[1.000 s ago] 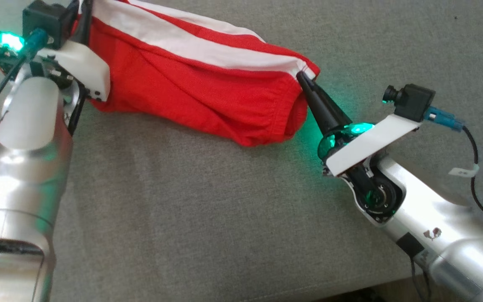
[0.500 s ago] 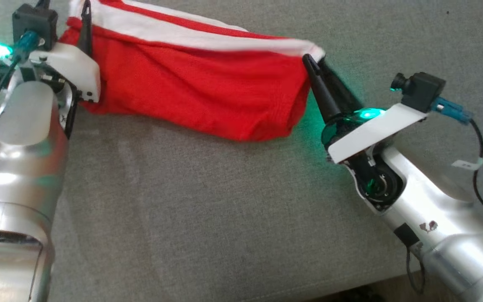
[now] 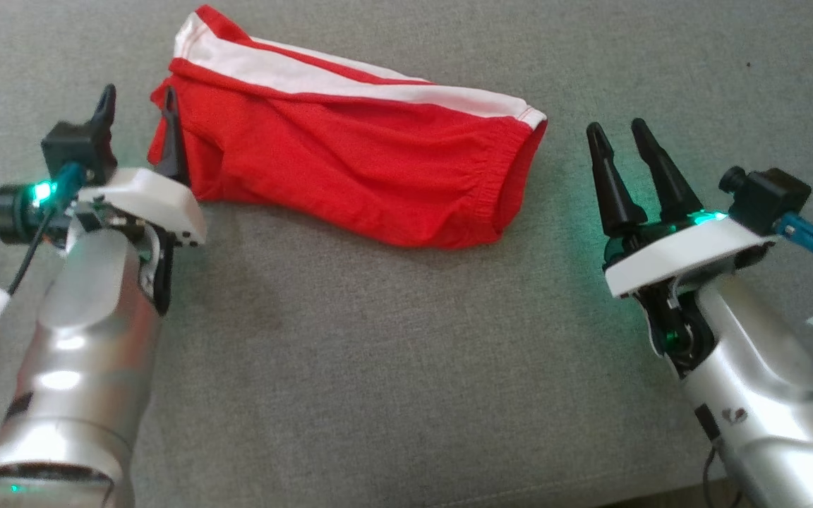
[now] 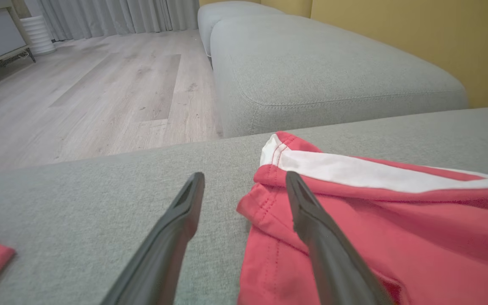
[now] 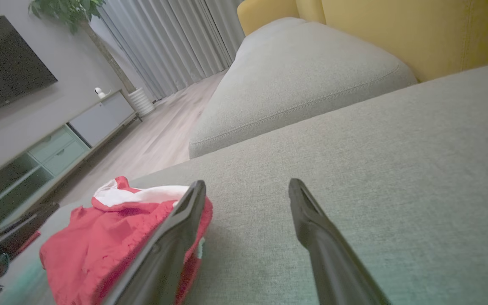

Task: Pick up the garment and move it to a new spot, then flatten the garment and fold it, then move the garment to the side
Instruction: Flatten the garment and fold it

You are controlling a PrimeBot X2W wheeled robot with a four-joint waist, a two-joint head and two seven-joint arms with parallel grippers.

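Red white-striped fabric garment (image 3: pixel 350 176), rumpled; left tool (image 3: pixel 137 95), right tool (image 3: pixel 616 127) wide, empty; risk: left fingertip (image 3: pixel 172 141) snagging hem.

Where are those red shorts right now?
In the head view the red shorts lie on the grey sofa, upper middle, between the left gripper close by their left end and the right gripper standing apart.

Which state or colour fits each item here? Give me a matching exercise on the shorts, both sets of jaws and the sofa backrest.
Column one:
1 red shorts
2 jaws of left gripper
3 jaws of right gripper
4 sofa backrest

Column two:
A yellow
B open, clear of the shorts
C lying loose on the grey cushion
D open, one finger overlapping the shorts' edge

Pairs: 1-C, 2-D, 3-B, 4-A
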